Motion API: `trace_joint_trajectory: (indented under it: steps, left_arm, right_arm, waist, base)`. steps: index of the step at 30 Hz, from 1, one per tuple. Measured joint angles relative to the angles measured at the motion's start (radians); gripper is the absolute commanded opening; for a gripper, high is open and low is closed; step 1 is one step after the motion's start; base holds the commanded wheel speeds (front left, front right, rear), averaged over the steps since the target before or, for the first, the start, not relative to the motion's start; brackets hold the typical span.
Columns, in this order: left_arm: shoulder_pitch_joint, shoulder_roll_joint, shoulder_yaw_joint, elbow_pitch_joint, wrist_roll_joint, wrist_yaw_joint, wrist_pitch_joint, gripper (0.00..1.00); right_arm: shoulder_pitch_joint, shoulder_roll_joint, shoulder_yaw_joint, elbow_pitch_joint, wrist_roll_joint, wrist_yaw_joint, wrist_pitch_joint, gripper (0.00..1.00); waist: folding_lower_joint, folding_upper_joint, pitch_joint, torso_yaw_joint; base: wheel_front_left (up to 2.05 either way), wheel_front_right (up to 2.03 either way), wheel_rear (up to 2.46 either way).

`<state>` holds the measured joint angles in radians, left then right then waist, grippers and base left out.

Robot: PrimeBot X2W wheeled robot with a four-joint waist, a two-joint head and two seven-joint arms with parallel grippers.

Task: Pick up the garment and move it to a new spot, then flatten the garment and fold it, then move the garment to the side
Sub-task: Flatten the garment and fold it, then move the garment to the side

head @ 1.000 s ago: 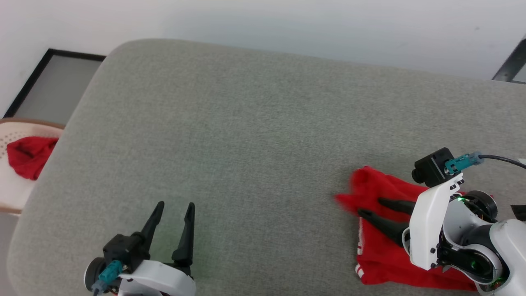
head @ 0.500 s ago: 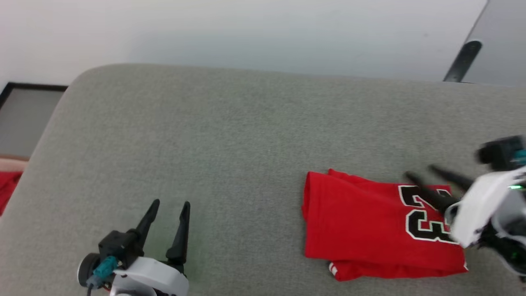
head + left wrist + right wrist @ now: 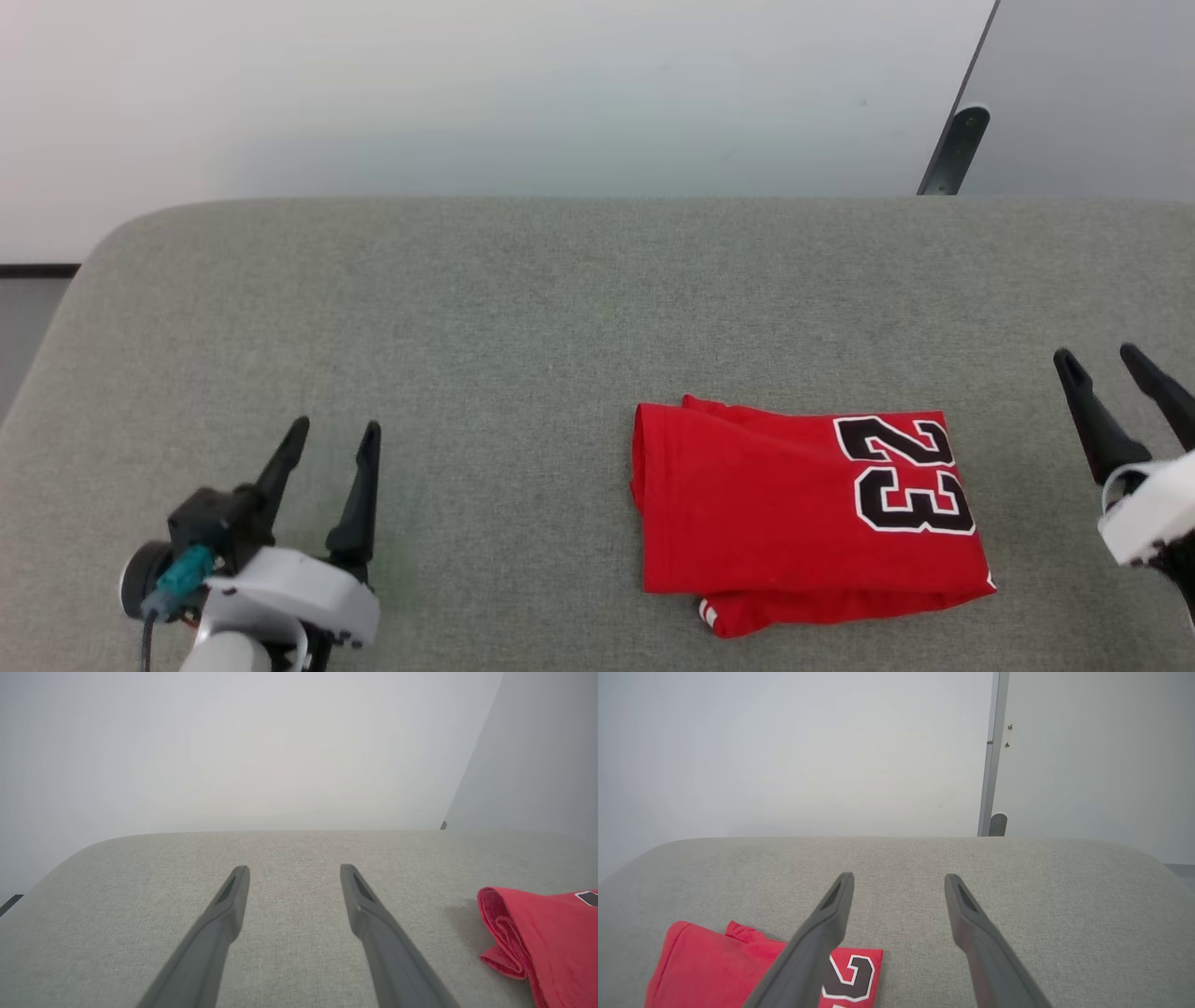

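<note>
Your garment [image 3: 803, 513] folded on the grey surface [image 3: 523, 308] ("23" facing up), left gripper [image 3: 336, 426] spread, empty, right gripper [image 3: 1096, 353] spread, near garment, not touching.

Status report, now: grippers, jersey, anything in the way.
Left gripper open, empty, left of garment. Right gripper open, empty, right of it. Garment folded, flat on grey fabric surface, 23 up. Nothing seen in the way.
</note>
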<state>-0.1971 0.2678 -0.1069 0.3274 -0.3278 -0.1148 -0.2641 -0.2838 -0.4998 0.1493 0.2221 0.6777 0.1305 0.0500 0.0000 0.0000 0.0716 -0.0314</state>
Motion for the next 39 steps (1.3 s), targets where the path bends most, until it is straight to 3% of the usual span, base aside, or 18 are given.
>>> trace_joint_trajectory:
  steps: [9, 18, 39]
  left_arm:
    - [0.113, 0.003, 0.044, -0.054, -0.016, 0.025, 0.0, 1.0]
    - [0.219, 0.002, 0.076, -0.164, -0.026, 0.053, 0.002, 1.0]
    - [0.228, 0.009, 0.054, -0.237, -0.027, 0.081, 0.035, 1.0]
  right_arm:
    - [0.158, 0.002, -0.093, -0.07, -0.008, 0.0, -0.081, 1.0]
    - [0.274, 0.042, -0.18, -0.161, -0.03, 0.0, -0.083, 1.0]
    - [0.312, 0.081, -0.229, -0.209, -0.085, 0.0, -0.046, 1.0]
  waist:
    - [0.0, 0.0, -0.011, 0.007]
    - [0.0, 0.0, -0.005, 0.036]
    - [0.0, 0.0, 0.018, 0.046]
  base:
    - [0.0, 0.0, 0.0]
    - [0.0, 0.0, 0.0]
    - [0.0, 0.0, 0.0]
